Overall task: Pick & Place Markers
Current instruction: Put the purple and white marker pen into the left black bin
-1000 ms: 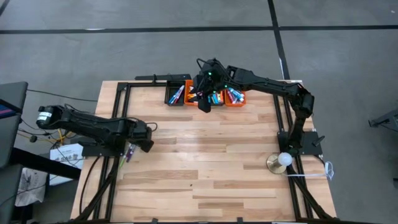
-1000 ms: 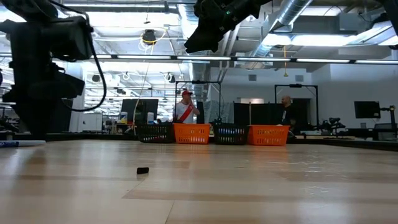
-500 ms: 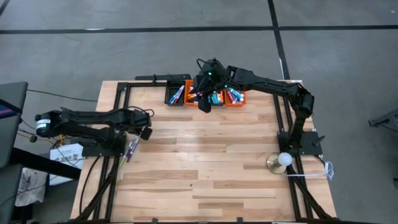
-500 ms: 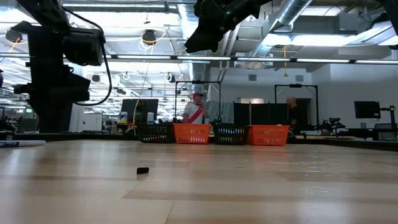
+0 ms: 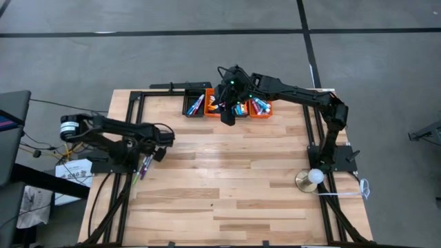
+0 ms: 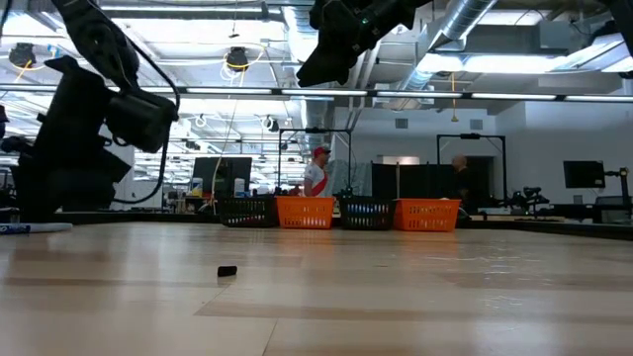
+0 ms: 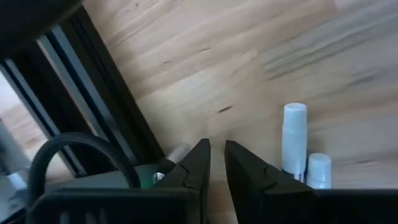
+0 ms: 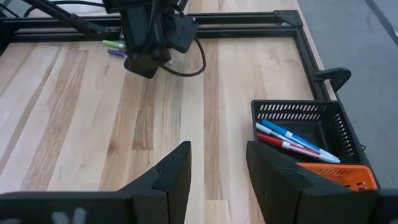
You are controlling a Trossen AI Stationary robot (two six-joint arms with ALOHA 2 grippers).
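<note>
Bright, even overhead light, ceiling lamps (image 6: 235, 57) glaring in the low view, left wrist view slightly blurred.

right gripper (image 8: 214, 171) parted over wood table (image 8: 93, 124), markers (image 8: 292, 142) in black bin (image 8: 329, 118), left gripper (image 8: 146, 62) beyond
</note>
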